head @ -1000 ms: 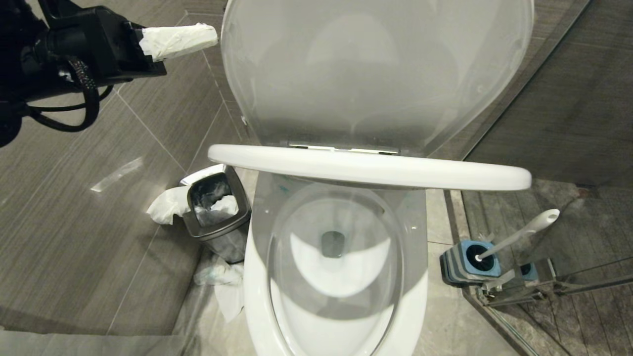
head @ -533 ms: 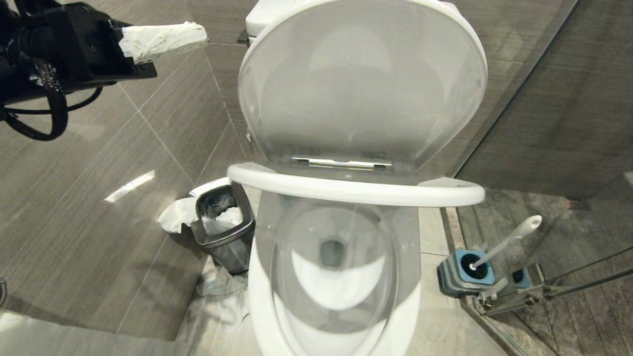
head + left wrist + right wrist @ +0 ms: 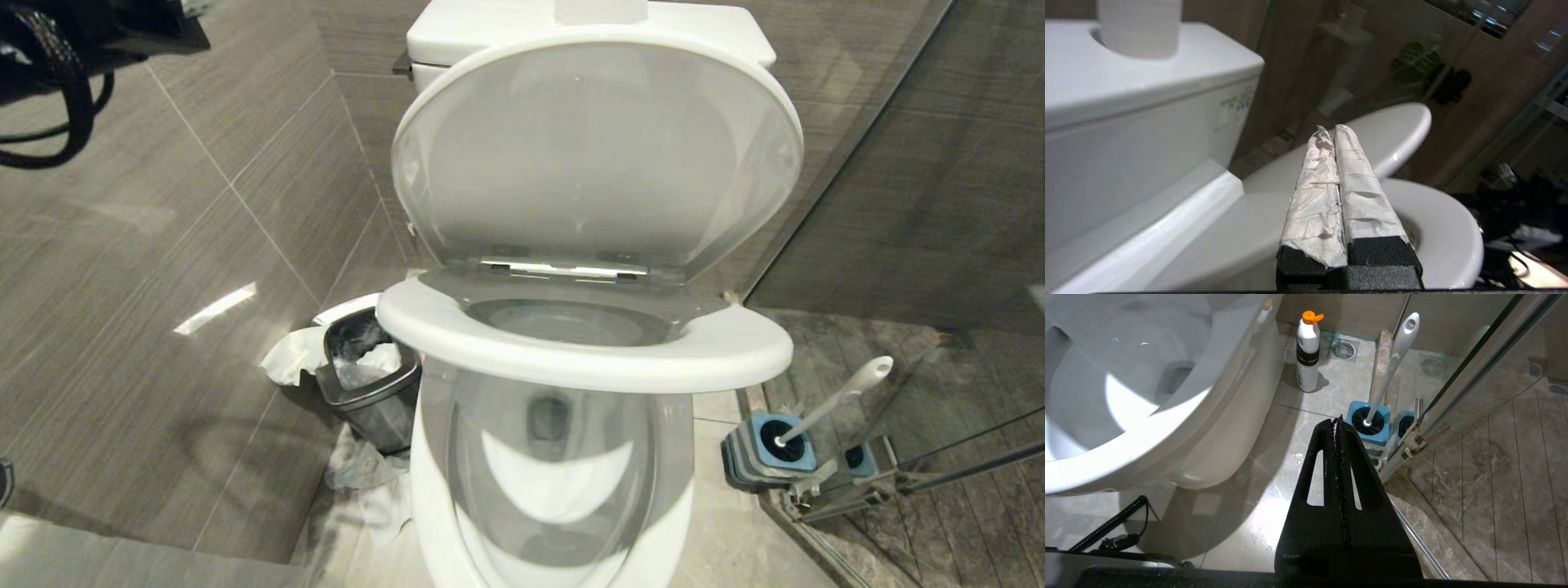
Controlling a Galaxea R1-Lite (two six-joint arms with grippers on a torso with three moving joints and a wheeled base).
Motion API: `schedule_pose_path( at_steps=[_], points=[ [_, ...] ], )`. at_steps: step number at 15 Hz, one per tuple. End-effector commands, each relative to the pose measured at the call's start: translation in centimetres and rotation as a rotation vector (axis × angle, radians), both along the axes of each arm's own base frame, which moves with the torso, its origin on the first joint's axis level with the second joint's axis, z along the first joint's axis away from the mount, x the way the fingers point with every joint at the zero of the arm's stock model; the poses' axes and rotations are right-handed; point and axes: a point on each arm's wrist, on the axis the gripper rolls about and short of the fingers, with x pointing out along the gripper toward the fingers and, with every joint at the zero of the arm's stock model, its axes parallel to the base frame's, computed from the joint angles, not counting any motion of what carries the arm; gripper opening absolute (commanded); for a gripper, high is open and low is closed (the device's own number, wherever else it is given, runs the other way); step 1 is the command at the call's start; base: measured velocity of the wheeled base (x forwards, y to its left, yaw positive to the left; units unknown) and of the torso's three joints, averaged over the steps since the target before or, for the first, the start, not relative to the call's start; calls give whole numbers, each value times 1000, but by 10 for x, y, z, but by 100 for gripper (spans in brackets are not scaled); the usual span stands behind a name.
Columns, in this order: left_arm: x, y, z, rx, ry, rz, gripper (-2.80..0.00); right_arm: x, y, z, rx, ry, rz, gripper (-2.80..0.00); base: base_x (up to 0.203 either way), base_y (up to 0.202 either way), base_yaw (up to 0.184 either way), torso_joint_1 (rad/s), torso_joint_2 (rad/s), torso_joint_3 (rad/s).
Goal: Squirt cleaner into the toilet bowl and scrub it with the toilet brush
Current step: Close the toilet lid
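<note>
We see the toilet bowl point(image 3: 549, 482) at 6 o'clock in the head view, water at its bottom, seat point(image 3: 584, 347) half-raised, lid point(image 3: 596, 155) tipped forward, clear of the tank point(image 3: 490, 28). At 9 o'clock of the bowl a steel bin point(image 3: 367, 371) holds crumpled white paper (more paper lies on the floor beside it). At 3 o'clock a blue-grey holder point(image 3: 763, 449) contains the toilet brush point(image 3: 833, 400), black head down inside, white handle leaning toward 2 o'clock. A white bottle point(image 3: 1307, 351) with an orange cap stands on the floor beside the bowl's base; its label we can't read. No cleaner streaks we can make out for sure. A green mark on the tank side is illegible too. Left pincer point(image 3: 1331, 132), tape-wrapped fingers pressed together, holds nothing, up beside the tank above the seat. Right pincer point(image 3: 1338, 420), also closed and empty, hangs low over the floor near the holder.
</note>
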Motion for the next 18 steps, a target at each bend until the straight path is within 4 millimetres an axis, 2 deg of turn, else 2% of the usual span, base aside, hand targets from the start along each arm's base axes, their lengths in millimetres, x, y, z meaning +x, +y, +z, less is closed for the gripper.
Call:
schedule_pose_path(
  at_steps=[1, 2, 4, 7, 8, 11, 15, 18],
  points=[
    [-9, 2, 32, -41, -87, 30, -280, 0, 0, 0, 0, 0, 1, -280, 0, 0, 0, 0, 0, 0],
    [-15, 4, 43, -68, -81, 66, -280, 0, 0, 0, 0, 0, 1, -280, 0, 0, 0, 0, 0, 0],
    [-33, 7, 49, -111, 61, 169, -280, 0, 0, 0, 0, 0, 1, -280, 0, 0, 0, 0, 0, 0],
    [-61, 0, 45, -73, 271, 261, -280, 0, 0, 0, 0, 1, 1, -280, 0, 0, 0, 0, 0, 0],
    [-69, -6, 40, 1, 236, 287, -280, 0, 0, 0, 0, 0, 1, -280, 0, 0, 0, 0, 0, 0],
    [-86, -31, 26, 241, 78, 319, -280, 0, 0, 0, 0, 0, 1, -280, 0, 0, 0, 0, 0, 0],
    [-116, -72, 13, 360, 152, 229, -280, 0, 0, 0, 0, 0, 1, -280, 0, 0, 0, 0, 0, 0],
    [-113, -93, 0, 434, 192, 230, -280, 0, 0, 0, 0, 0, 1, -280, 0, 0, 0, 0, 0, 0]
  ],
)
